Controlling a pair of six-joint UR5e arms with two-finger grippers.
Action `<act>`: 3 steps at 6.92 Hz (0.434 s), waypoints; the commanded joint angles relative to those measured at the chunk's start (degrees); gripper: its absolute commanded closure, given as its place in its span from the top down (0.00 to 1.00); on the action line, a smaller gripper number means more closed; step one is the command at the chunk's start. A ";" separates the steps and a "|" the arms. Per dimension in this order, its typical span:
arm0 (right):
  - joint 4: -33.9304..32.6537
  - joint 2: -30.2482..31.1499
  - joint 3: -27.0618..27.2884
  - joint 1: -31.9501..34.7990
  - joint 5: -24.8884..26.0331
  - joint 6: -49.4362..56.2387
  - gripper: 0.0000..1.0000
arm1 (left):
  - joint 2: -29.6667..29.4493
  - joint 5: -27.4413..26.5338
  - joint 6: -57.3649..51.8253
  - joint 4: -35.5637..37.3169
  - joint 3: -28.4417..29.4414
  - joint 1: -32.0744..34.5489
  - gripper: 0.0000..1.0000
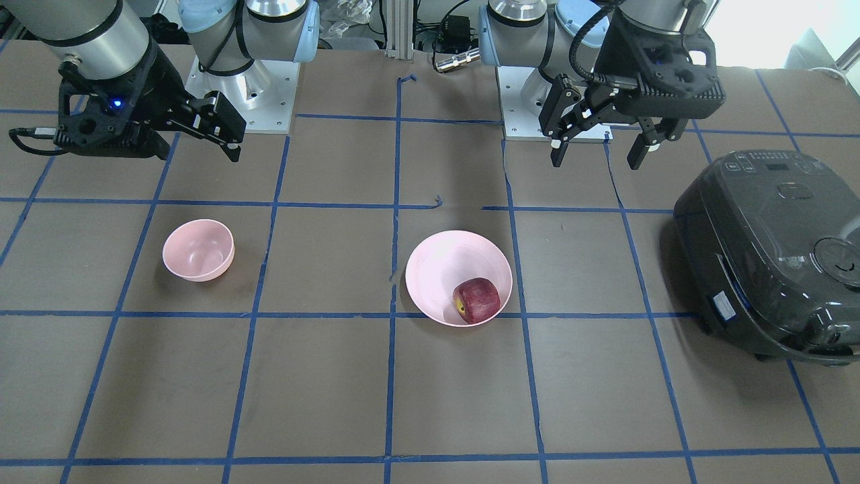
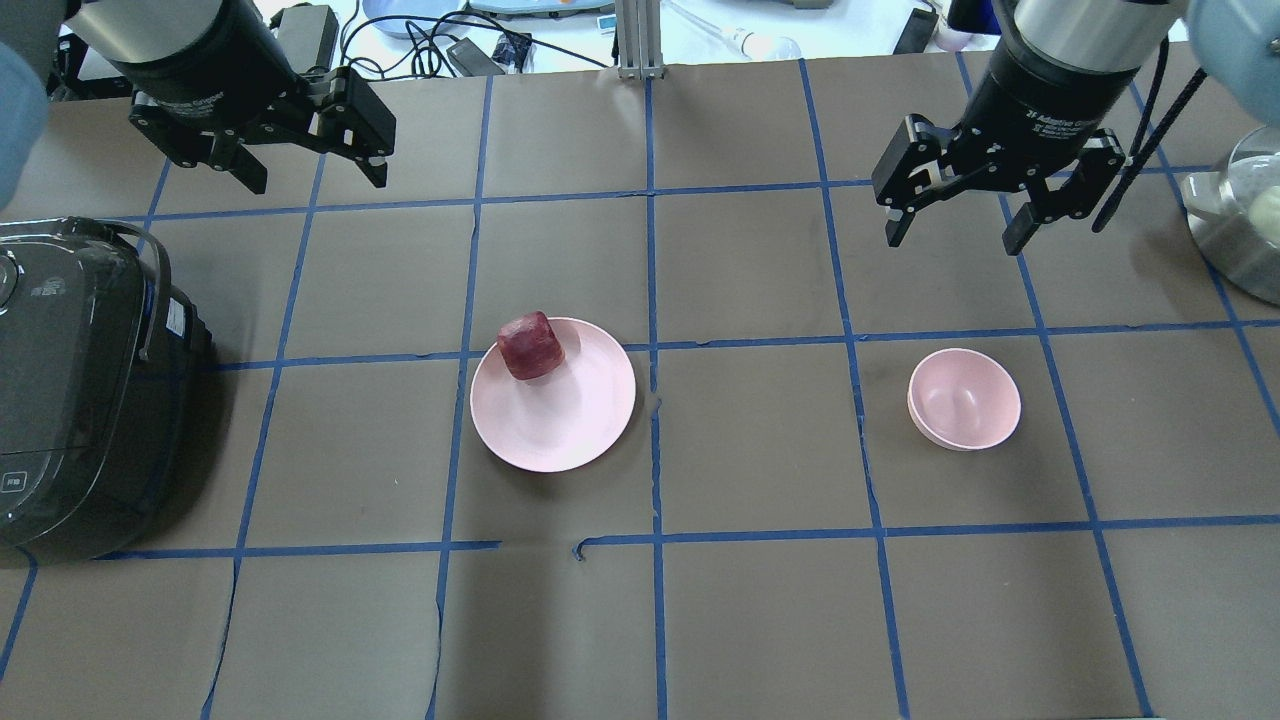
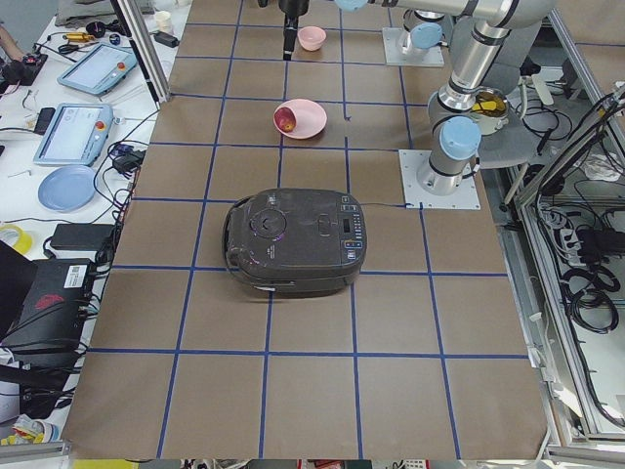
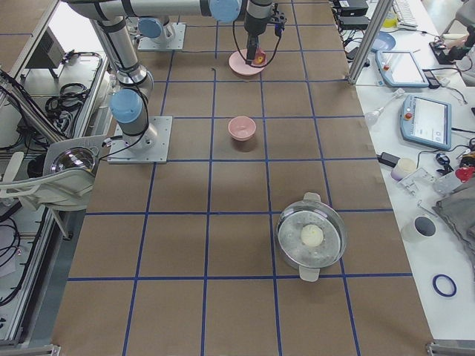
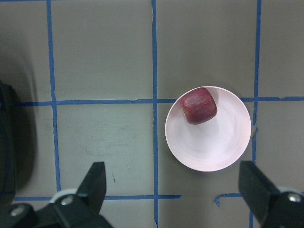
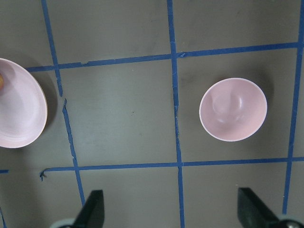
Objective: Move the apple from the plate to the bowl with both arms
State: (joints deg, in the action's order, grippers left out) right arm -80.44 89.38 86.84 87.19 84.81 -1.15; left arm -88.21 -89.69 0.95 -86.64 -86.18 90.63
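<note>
The dark red apple [image 2: 531, 345] lies at the rim of the wide pale pink plate [image 2: 560, 420], near the table's middle; it also shows in the front view [image 1: 478, 300] on the plate [image 1: 443, 262]. The small deep pink bowl [image 2: 964, 398] stands empty to the right and shows in the front view [image 1: 198, 250]. My left gripper [image 2: 318, 180] hangs open and empty, high above the table, beyond and left of the plate. My right gripper [image 2: 953, 243] hangs open and empty above and beyond the bowl. The left wrist view shows the apple [image 5: 199, 105] on the plate [image 5: 209, 147]; the right wrist view shows the bowl [image 6: 232, 109].
A black rice cooker [image 2: 70, 380] sits at the table's left edge, close to the left arm's side. A metal pot [image 2: 1235, 220] with a glass lid stands at the far right edge. Blue tape lines grid the brown table.
</note>
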 commanded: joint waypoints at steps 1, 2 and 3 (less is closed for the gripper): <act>-0.07 -0.09 0.00 -0.09 0.00 0.01 1.00 | -0.20 -0.13 0.10 0.07 -0.04 0.07 1.00; -0.07 -0.09 0.00 -0.26 0.00 0.01 1.00 | -0.20 -0.13 0.02 0.07 -0.13 -0.02 1.00; -0.15 -0.09 0.00 -0.44 0.00 0.10 1.00 | -0.20 -0.13 0.02 -0.02 -0.13 0.07 1.00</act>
State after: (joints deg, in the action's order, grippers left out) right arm -80.53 89.31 86.84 86.94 84.81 -1.12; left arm -88.42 -89.81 0.98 -86.59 -86.28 90.63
